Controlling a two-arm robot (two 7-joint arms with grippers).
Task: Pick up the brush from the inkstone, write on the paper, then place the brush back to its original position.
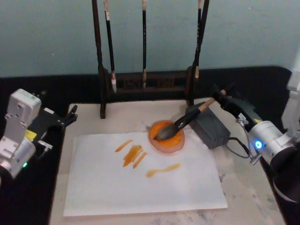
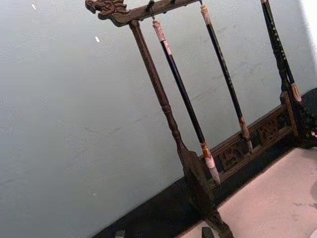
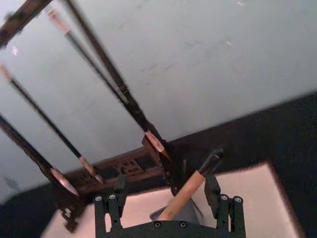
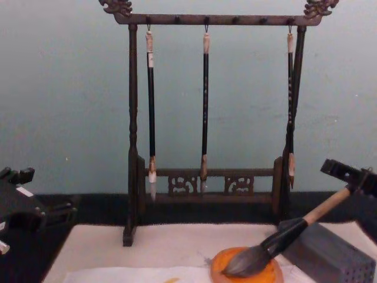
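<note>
1. Paper [image 1: 140, 180], a wide white sheet, lies flat at the near edge of the pale table [image 1: 248, 197]; it carries several orange strokes near its middle.
2. At the paper's far right corner sits the inkstone [image 1: 167, 142], a small round orange dish, partly overlapping the sheet.
3. Resting across the inkstone is the brush [image 1: 185, 121]: its dark bristles lie on the dish and its tan handle slopes up and back to the right, over the grey block [image 1: 209, 127] just beside the dish.
4. The right gripper [image 1: 221, 99] sits at the upper end of the brush handle, behind the grey block. In the right wrist view the handle passes between the two fingers [image 3: 213, 191], which stand apart with a gap on each side of the wood; the claw is not clamped.
5. The left gripper [image 1: 70, 115] is parked at the table's left edge, well apart from the paper; its claw is apart.
6. A dark wooden rack [image 4: 209, 177] stands at the back of the table with three thin brushes [image 4: 205, 106] hanging from its top bar.
</note>
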